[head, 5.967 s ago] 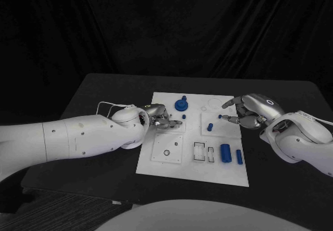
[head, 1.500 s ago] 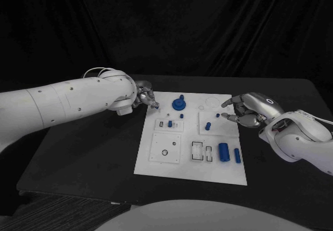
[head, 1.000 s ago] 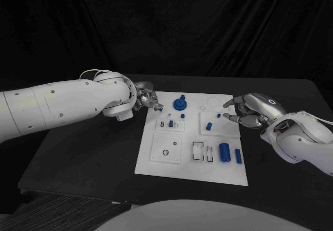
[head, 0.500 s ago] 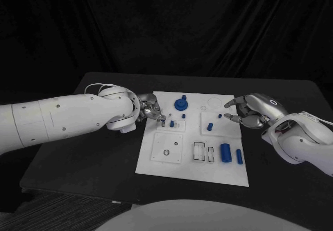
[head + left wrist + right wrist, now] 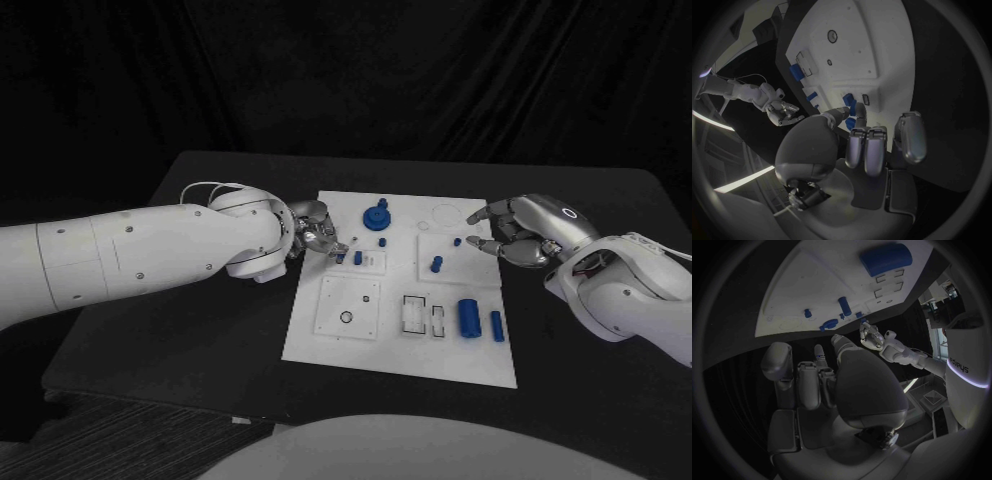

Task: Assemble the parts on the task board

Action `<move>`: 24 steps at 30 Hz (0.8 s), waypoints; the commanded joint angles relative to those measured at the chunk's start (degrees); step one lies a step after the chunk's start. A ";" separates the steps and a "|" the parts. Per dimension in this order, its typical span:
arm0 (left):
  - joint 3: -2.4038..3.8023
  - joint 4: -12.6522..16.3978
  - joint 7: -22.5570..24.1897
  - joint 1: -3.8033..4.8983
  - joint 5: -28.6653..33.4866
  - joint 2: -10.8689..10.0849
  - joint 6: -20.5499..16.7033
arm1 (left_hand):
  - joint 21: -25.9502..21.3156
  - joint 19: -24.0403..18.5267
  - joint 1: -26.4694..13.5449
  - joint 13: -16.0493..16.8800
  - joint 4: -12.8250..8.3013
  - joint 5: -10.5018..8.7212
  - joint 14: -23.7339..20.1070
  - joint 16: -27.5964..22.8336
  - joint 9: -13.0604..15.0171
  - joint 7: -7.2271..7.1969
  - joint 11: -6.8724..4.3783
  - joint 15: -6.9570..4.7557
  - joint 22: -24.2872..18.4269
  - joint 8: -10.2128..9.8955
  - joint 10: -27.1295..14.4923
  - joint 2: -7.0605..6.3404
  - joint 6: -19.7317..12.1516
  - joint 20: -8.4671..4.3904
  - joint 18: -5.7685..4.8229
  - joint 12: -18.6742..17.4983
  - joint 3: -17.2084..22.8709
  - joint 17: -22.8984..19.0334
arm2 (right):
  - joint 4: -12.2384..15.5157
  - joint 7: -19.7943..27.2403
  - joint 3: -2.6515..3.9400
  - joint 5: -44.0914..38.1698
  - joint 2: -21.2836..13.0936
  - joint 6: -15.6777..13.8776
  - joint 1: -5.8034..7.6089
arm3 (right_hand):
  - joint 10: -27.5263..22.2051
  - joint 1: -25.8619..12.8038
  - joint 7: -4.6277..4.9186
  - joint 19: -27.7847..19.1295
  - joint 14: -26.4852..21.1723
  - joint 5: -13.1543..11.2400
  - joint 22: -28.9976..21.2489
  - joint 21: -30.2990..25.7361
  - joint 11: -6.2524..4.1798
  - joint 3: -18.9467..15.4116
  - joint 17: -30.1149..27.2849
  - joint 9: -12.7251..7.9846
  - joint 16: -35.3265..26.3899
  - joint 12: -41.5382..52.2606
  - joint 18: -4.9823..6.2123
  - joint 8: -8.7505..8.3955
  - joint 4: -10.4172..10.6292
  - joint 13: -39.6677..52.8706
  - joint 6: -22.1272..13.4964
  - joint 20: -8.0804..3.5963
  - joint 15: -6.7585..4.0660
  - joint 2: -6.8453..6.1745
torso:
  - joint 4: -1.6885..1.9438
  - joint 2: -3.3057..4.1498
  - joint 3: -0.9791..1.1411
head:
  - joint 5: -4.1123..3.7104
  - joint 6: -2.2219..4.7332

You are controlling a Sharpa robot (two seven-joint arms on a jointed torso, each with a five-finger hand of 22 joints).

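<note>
Reaching over the task board [image 5: 404, 345], the left hand [image 5: 320, 240] holds a small blue peg [image 5: 358, 258], fingers closed on it; seating it seemingly comes next.

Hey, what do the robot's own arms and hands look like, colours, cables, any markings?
Both arms are smooth, rounded white shells dotted with small dark screw holes. A thin white cable loops over the left wrist. The left hand and right hand are silver metal with segmented fingers and darker pads. The right hand's back carries a small ring marking.
</note>
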 commanded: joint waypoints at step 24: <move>0.04 -0.42 0.51 -1.20 -1.22 0.37 -1.87 | -0.68 -0.16 -0.30 13.59 -0.33 -3.22 6.07 0.15 0.19 0.00 -0.56 -0.41 9.68 0.55 4.63 0.90 0.67 -0.15 0.57 -0.54 -2.65 15.10 | -0.18 -0.85 0.03 -0.13 0.28 -0.58 -0.17 | 4.48 0.28 0.01 -0.21 3.26 0.59 5.18 -0.18 0.17 0.43 5.83 -0.11 -0.22 -0.28 0.33 -0.11 -0.09 13.49 0.09 0.29 0.57 0.19 | 0.04 0.10 -0.04 | 0.32 -0.01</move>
